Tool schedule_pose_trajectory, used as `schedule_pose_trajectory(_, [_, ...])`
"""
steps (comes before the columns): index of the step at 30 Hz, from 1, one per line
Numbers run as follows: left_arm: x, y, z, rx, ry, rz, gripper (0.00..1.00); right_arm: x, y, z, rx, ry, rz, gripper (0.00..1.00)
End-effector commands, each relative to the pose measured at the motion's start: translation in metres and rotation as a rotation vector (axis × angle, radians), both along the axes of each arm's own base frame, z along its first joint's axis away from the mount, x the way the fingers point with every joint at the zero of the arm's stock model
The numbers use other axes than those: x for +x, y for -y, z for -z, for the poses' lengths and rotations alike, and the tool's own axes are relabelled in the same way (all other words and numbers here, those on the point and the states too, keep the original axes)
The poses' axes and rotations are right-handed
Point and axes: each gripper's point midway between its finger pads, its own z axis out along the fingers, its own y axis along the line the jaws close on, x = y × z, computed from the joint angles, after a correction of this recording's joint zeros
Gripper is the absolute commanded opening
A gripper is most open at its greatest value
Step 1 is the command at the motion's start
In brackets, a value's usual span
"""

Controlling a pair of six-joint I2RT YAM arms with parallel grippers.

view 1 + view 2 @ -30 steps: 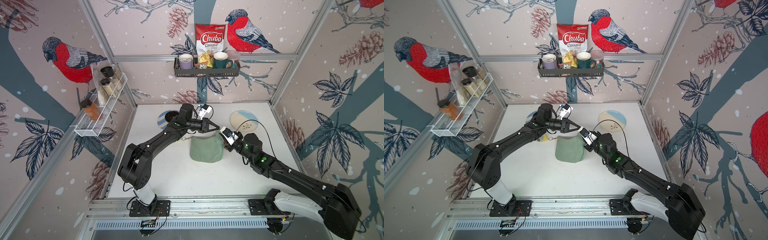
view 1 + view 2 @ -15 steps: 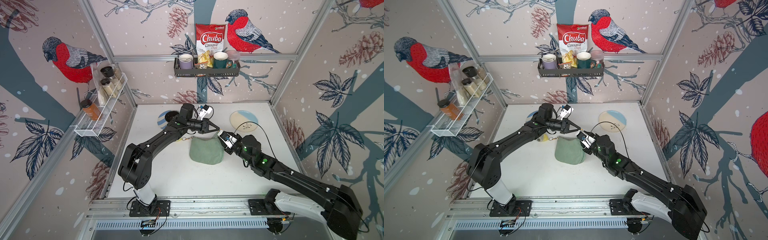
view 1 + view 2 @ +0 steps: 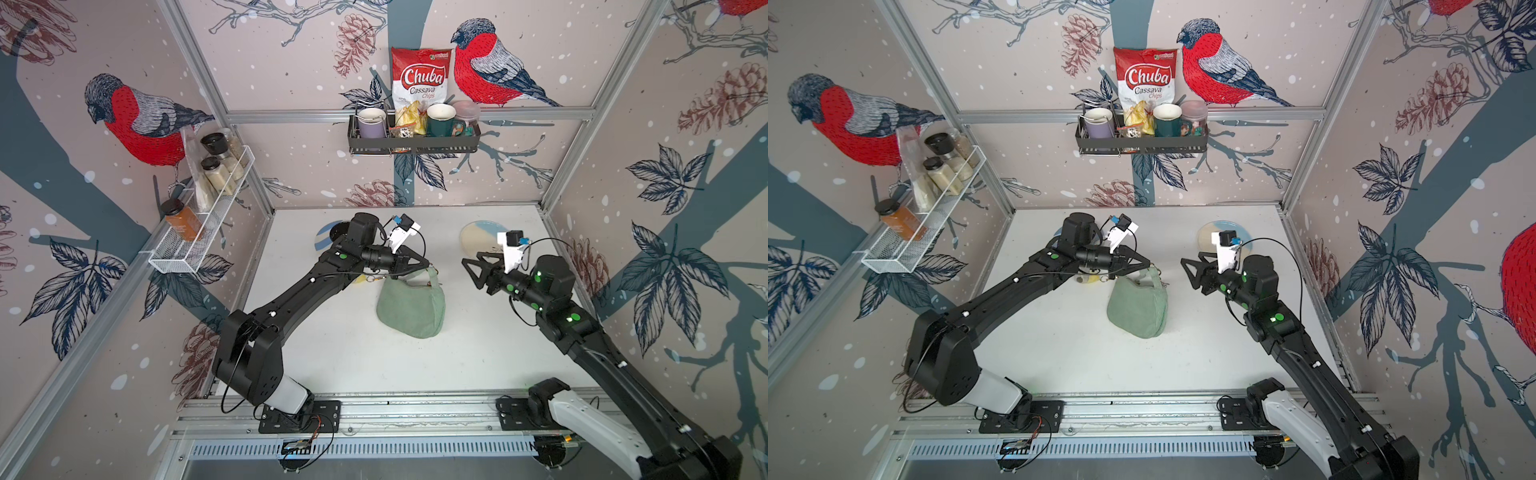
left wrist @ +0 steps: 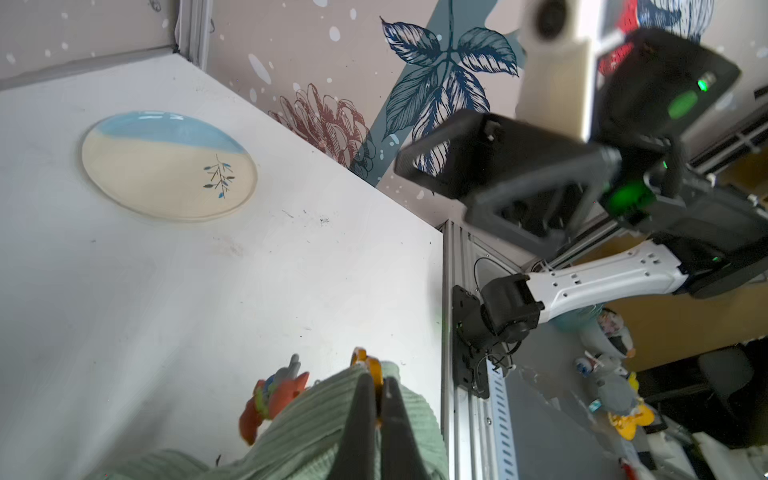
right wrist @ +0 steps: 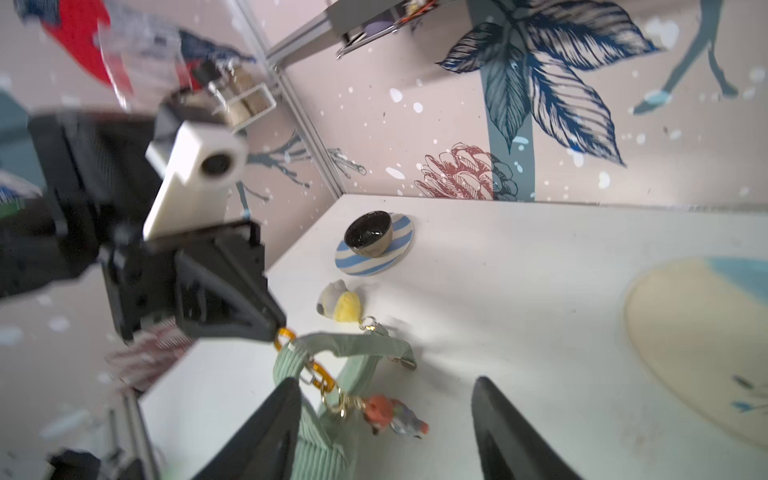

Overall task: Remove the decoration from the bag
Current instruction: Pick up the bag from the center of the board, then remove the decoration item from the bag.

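Right pincer has let go and drawn back, jaws apart and empty, well clear of the bag mid-table, while left pincer stays clenched on its orange link; the charm still hangs there, so removal seems unfinished.

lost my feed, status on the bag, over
Left gripper shut on orange chain at bag strap. Right gripper open, clear of bag. Red charm on chain, not yet off. Yellow plush beside strap, not blocking.
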Motion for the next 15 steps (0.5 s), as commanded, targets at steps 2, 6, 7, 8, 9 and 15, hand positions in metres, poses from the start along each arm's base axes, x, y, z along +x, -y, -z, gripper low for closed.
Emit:
schedule_pose_trajectory(2, [-0.008, 0.002, -0.035, -0.147, 0.300, 0.083, 0.00, -0.021, -0.021, -0.007, 0.282, -0.401, -0.229, 0.52])
schedule_pose_trajectory(6, [-0.009, 0.007, -0.049, -0.237, 0.310, 0.119, 0.00, -0.027, -0.041, -0.014, 0.304, -0.440, -0.321, 0.58])
schedule_pose_trajectory(7, [-0.008, 0.009, -0.053, -0.263, 0.311, 0.124, 0.00, -0.029, -0.045, -0.014, 0.296, -0.441, -0.342, 0.60])
schedule_pose_trajectory(8, [-0.007, 0.010, -0.056, -0.287, 0.305, 0.128, 0.00, -0.031, -0.050, -0.013, 0.290, -0.443, -0.365, 0.62])
schedule_pose_trajectory(9, [-0.006, 0.011, -0.061, -0.313, 0.300, 0.138, 0.00, -0.032, -0.054, -0.011, 0.284, -0.445, -0.386, 0.63])
schedule_pose_trajectory(15, [-0.011, 0.016, -0.080, -0.418, 0.218, 0.244, 0.00, -0.049, -0.070, -0.003, 0.140, -0.351, -0.470, 0.62])
